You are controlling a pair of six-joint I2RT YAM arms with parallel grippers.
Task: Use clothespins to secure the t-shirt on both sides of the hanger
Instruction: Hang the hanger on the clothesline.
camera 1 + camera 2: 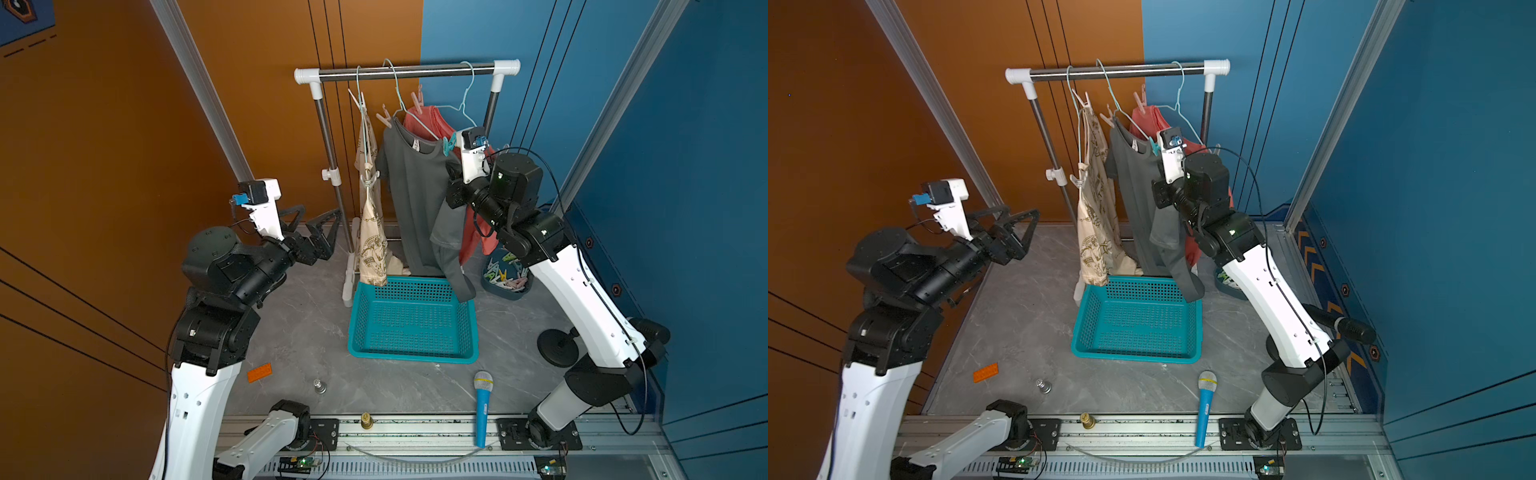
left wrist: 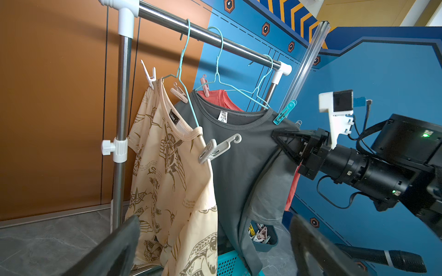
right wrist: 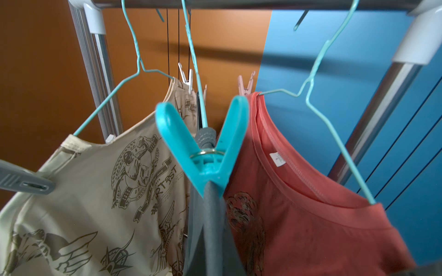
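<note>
A grey t-shirt (image 1: 411, 195) (image 2: 239, 167) hangs on a teal wire hanger (image 1: 397, 99) (image 2: 217, 71). A teal clothespin (image 1: 449, 145) (image 2: 284, 112) (image 3: 203, 148) is clipped on its right shoulder. A pale pink clothespin (image 1: 384, 118) sits on the left shoulder. My right gripper (image 1: 452, 170) (image 2: 275, 135) (image 3: 211, 198) is shut, its tip against the shirt's shoulder just under the teal clip. Whether cloth is pinched does not show. My left gripper (image 1: 316, 224) (image 1: 1013, 220) (image 2: 215, 251) stands open left of the rack, holding nothing. Spare clothespins fill a dark blue bin (image 1: 505, 274) (image 2: 260, 235).
The rail (image 1: 407, 70) also carries a cream printed shirt (image 1: 370, 232) and a red shirt (image 1: 428, 120), each with clips. A teal basket (image 1: 411, 320) lies below. A toy microphone (image 1: 482, 407), an orange brick (image 1: 259, 372) and a black round stand (image 1: 557, 347) lie nearer the front.
</note>
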